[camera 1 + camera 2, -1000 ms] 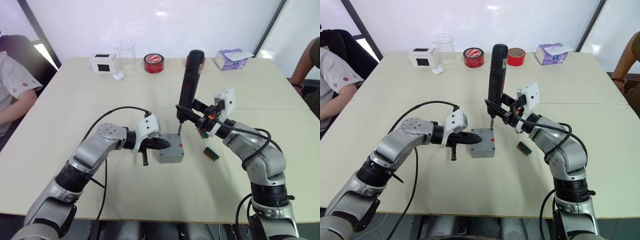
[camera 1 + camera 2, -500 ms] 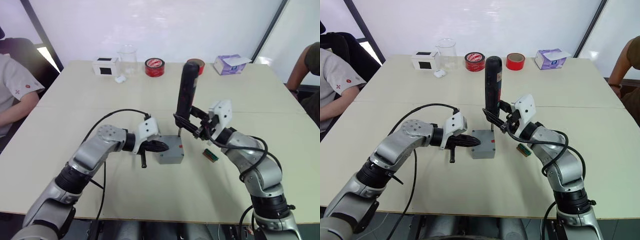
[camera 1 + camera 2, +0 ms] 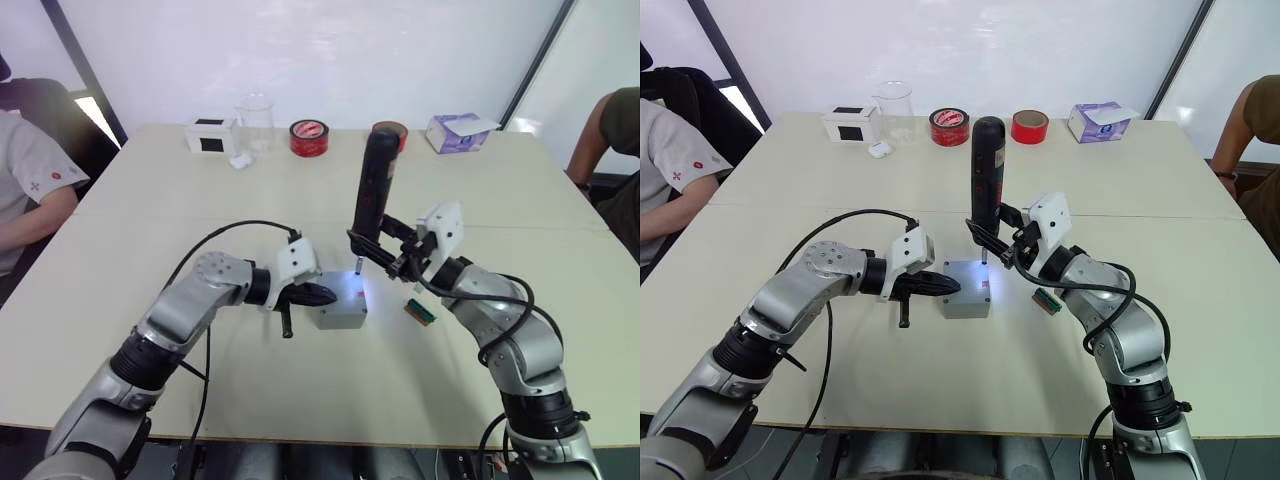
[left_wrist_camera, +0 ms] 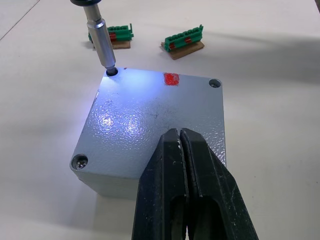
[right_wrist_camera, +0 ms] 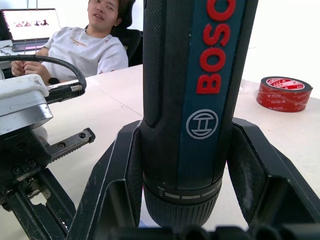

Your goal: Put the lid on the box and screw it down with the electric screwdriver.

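Note:
The grey lid (image 4: pixel 155 115), with its small red mark, lies on the grey box (image 3: pixel 338 318) at the table's middle. My left gripper (image 4: pixel 179 134) is shut, and its black fingertips rest on the lid's top near one edge. My right gripper (image 3: pixel 385 245) is shut on the black electric screwdriver (image 3: pixel 375 190), which it holds upright. The screwdriver's metal bit (image 4: pixel 102 47) stands in a far corner hole of the lid, and its white light glows on the lid. A screw head shows in a near corner (image 4: pixel 79 161).
Two small green circuit boards (image 4: pixel 182 42) lie to the right of the box. At the table's far edge stand a white box with a black square (image 3: pixel 209 134), a glass beaker (image 3: pixel 254 118), two red tape rolls (image 3: pixel 310 136) and a tissue box (image 3: pixel 455 131). A person sits at each side.
The screwdriver's bit has come down into the lid's corner hole, and its white light now shines on the lid. My left gripper has stayed pressed on the lid.

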You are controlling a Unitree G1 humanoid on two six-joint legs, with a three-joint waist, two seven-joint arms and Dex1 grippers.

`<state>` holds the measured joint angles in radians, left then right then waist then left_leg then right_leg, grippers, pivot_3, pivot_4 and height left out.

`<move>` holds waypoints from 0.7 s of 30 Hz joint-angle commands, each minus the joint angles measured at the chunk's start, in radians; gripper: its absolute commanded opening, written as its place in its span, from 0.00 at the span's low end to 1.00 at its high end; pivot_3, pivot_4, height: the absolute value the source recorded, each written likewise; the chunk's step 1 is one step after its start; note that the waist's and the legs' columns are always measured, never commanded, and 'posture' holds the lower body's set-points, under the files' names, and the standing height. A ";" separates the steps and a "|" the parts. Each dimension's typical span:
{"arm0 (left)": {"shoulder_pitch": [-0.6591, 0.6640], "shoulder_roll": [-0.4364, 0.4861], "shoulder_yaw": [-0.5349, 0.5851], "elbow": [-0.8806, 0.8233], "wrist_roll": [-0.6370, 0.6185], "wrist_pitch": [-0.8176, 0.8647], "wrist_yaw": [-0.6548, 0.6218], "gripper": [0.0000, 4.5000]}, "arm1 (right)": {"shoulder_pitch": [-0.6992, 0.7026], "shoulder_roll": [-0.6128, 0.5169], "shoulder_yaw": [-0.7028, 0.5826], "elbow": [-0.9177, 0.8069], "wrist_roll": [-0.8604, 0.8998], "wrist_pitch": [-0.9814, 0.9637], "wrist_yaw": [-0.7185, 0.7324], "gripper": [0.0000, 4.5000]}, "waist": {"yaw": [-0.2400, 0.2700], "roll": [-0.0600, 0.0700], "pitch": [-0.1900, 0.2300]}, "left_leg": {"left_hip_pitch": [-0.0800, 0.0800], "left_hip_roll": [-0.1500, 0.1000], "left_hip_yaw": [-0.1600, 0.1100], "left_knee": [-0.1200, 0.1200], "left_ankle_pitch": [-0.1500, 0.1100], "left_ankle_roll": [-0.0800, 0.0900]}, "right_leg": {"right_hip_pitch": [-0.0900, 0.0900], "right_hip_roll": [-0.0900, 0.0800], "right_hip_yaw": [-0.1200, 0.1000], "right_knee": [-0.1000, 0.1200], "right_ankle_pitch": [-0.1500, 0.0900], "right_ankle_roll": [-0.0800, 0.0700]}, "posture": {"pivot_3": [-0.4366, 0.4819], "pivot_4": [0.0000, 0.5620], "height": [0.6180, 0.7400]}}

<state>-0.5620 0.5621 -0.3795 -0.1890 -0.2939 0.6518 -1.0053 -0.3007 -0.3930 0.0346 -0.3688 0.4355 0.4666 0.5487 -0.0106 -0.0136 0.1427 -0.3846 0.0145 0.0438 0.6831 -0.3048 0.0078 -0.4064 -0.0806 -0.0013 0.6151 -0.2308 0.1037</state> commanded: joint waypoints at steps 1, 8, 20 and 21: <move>0.014 0.003 -0.019 0.000 0.013 0.024 -0.004 0.00 | 0.022 -0.014 0.028 0.044 -0.010 0.060 0.009 0.40 | 0.000 0.000 0.000 | 0.000 0.000 0.000 0.000 0.000 0.000 | 0.000 0.000 0.000 0.000 0.000 0.000 | 0.48 0.27 1.00; 0.017 -0.005 -0.014 0.009 0.009 0.020 -0.002 0.00 | -0.100 -0.020 -0.074 -0.018 0.107 0.127 -0.008 0.40 | 0.000 0.001 0.001 | 0.000 0.001 0.000 0.000 0.000 0.000 | 0.000 0.000 0.000 0.000 0.000 0.000 | 0.48 0.27 1.00; -0.041 -0.071 0.202 0.077 -0.105 0.084 0.061 0.00 | -0.417 -0.180 -0.444 0.089 0.557 0.555 -0.245 0.40 | 0.002 0.007 0.008 | -0.010 0.000 0.000 -0.001 0.000 0.001 | -0.009 -0.002 -0.001 0.000 0.002 0.002 | 0.48 0.27 1.00; -0.047 -0.049 0.220 0.062 -0.126 0.108 0.045 0.00 | -0.408 -0.245 -0.446 0.121 0.583 0.661 -0.244 0.40 | 0.001 0.007 0.009 | -0.010 0.000 0.000 -0.001 0.000 0.001 | -0.009 -0.002 -0.001 0.000 0.002 0.002 | 0.48 0.27 1.00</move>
<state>-0.5823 0.4830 -0.2132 -0.0830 -0.3758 0.7267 -0.9367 -0.7084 -0.5670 -0.3675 -0.2783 0.9556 0.9881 0.3204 -0.0091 -0.0061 0.1513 -0.3947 0.0147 0.0441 0.6826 -0.3052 0.0085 -0.4152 -0.0833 -0.0019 0.6147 -0.2293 0.1055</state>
